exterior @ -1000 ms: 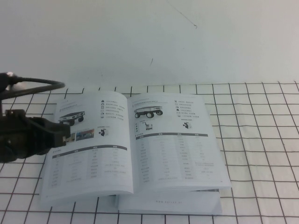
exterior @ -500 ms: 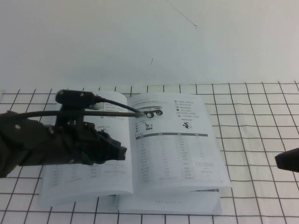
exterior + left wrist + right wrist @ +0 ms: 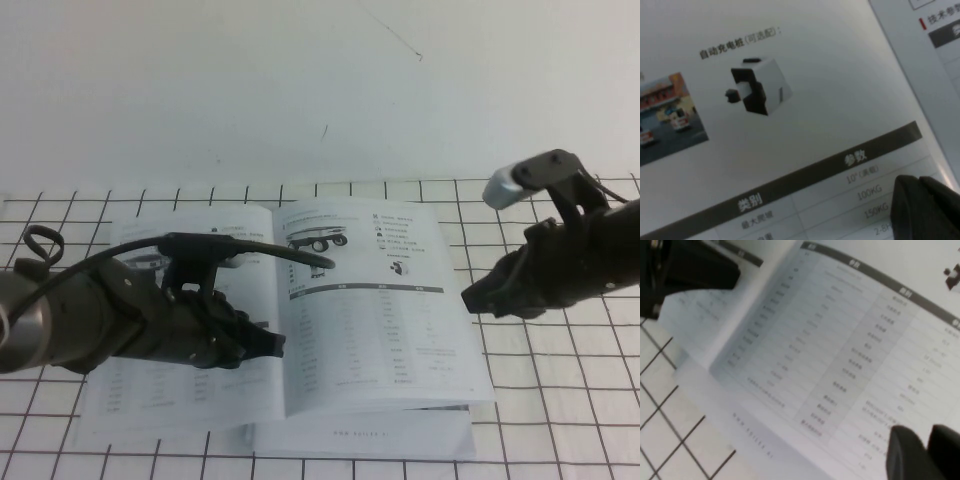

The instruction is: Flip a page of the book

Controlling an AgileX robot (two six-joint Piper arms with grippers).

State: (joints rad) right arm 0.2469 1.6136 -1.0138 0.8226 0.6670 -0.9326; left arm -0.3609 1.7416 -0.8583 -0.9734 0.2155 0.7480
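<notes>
The book lies open on the gridded tabletop, and the page to be turned lies flat as its right-hand leaf, not yet lifted. The right tool hangs at that leaf's outer edge; the left tool sits low over the left-hand leaf. The left is closed and the right slightly open. This looks like the approach step; next, the right tool must catch that single edge.

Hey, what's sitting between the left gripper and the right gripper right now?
In the high view, only the book's open right-hand page lies between the left gripper, over the left-hand page, and the right gripper, at the page's outer edge. Nothing rests on it.
</notes>
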